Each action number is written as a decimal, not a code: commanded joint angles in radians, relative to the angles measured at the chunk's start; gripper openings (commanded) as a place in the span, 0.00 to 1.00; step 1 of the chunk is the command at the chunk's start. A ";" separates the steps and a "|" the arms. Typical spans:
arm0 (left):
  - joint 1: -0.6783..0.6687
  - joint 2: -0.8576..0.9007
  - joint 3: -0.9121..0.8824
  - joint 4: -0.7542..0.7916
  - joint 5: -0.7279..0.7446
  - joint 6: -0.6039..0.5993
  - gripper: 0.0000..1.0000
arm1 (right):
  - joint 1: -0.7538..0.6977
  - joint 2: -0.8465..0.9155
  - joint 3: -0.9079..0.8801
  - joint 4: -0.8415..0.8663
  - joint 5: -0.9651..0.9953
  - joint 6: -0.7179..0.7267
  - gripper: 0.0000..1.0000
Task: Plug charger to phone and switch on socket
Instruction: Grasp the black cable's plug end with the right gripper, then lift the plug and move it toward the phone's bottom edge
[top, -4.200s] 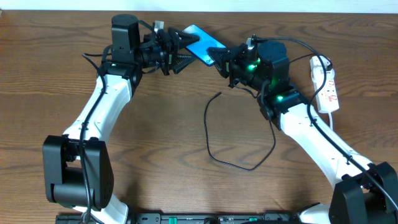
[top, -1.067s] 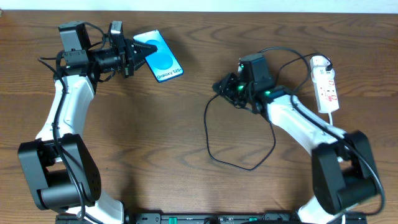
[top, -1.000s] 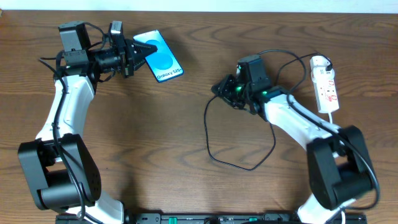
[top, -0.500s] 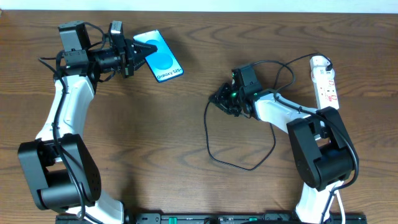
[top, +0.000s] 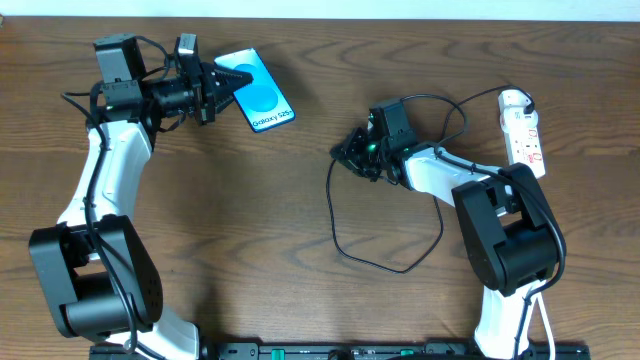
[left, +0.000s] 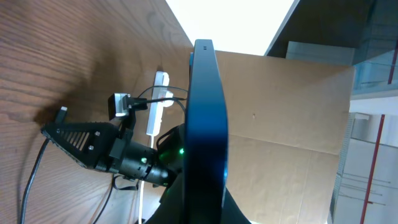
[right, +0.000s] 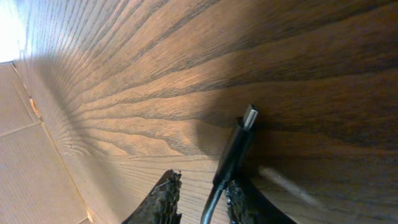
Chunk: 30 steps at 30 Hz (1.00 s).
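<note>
1. Left gripper (top: 216, 86), upper left of the overhead view, is clamped on the phone (top: 260, 92). Its free end faces centre, which we judge readies it for plugging.
2. Right gripper (right: 200, 183), centre right: fingers apart, astride the charger (right: 231, 152), not pinching.
3. Socket (top: 524, 135), upper right, untouched.

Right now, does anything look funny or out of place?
The phone hangs tilted above the table, pinched in the left gripper. The charger is not plugged in: its plug tip sits far away, between the fingers of the right gripper.
</note>
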 joint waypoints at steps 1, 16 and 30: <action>0.001 -0.022 0.009 0.004 0.043 0.013 0.07 | 0.009 0.058 -0.018 -0.024 0.045 0.002 0.15; 0.001 -0.022 0.009 0.005 0.043 0.017 0.07 | -0.092 0.058 -0.017 0.018 -0.222 -0.387 0.01; 0.001 -0.022 0.009 0.005 0.054 0.062 0.07 | -0.158 -0.051 -0.015 -0.060 -0.649 -0.657 0.02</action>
